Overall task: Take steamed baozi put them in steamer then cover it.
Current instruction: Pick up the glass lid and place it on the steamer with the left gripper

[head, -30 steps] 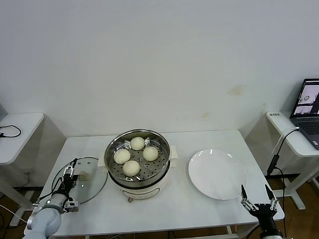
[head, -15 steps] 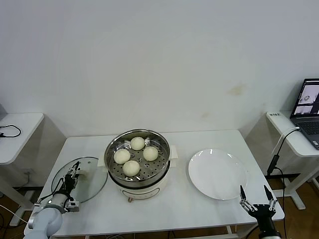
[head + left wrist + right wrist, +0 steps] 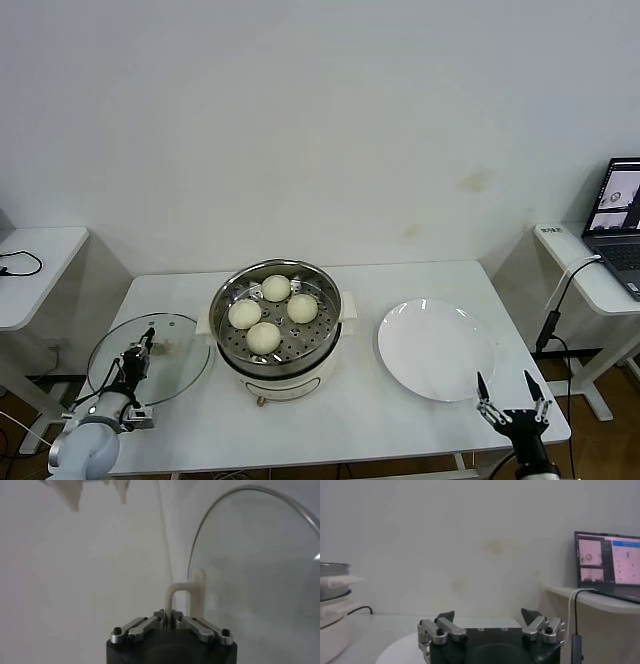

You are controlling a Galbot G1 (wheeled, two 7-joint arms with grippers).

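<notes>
four buns [image 3: 268, 310] sat in the steamer [image 3: 277, 328] at the middle of the surface [image 3: 400, 410], so only the covering step was left. the glass lid [image 3: 150, 357] was at the near left, right beside the steamer, and looked tilted, its left edge apparently raised off the surface. the left end effector [image 3: 140, 352] was clenched on the lid's cream handle [image 3: 186, 600]; the left wrist view showed the fingers pressed together around the thin upright of that handle. the right end effector [image 3: 510, 398] hung released, fingers spread, at the near right edge just near of the white plate [image 3: 436, 349].

the grip looked narrow and off to one side of a wide, heavy lid, so the lid might swing or twist in the fingers once carried, and slip out. a tilted lid could also catch the steamer's rim on the left side, or knock a bun, if it was brought across too low. set down off-centre, it would sit crooked and leave a gap.
</notes>
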